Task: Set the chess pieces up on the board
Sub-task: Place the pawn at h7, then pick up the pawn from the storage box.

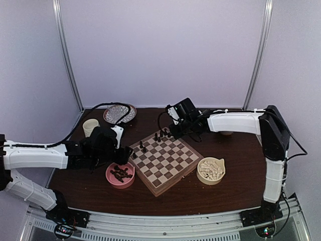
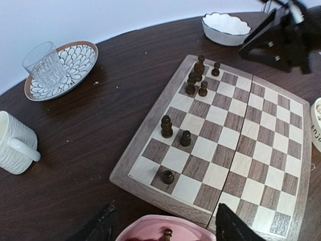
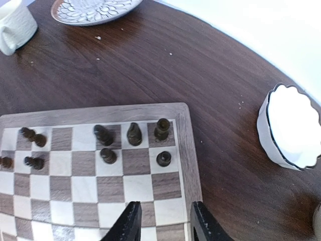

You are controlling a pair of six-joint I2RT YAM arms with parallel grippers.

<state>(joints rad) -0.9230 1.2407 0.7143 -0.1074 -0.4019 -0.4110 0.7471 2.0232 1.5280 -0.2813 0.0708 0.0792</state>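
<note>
The board (image 1: 159,190) lies at an angle in the middle of the table. Several dark chess pieces (image 1: 163,134) stand along its far-left side. In the right wrist view a group of them (image 3: 133,134) stands in the corner squares, and my right gripper (image 3: 163,226) hovers open just in front of them with nothing between its fingers. Two more pieces (image 2: 166,126) stand further down that side, and a lone pawn (image 2: 168,176) stands by the left corner. My left gripper (image 2: 165,231) is open above the pink bowl (image 2: 150,223), where several dark pieces show.
The pink bowl (image 1: 111,176) of dark pieces sits left of the board; a cream bowl (image 1: 200,175) of white pieces sits to its right. A patterned plate (image 2: 75,60) carrying a glass (image 2: 45,63), a white mug (image 2: 12,143) and a white scalloped bowl (image 3: 291,128) ring the far side.
</note>
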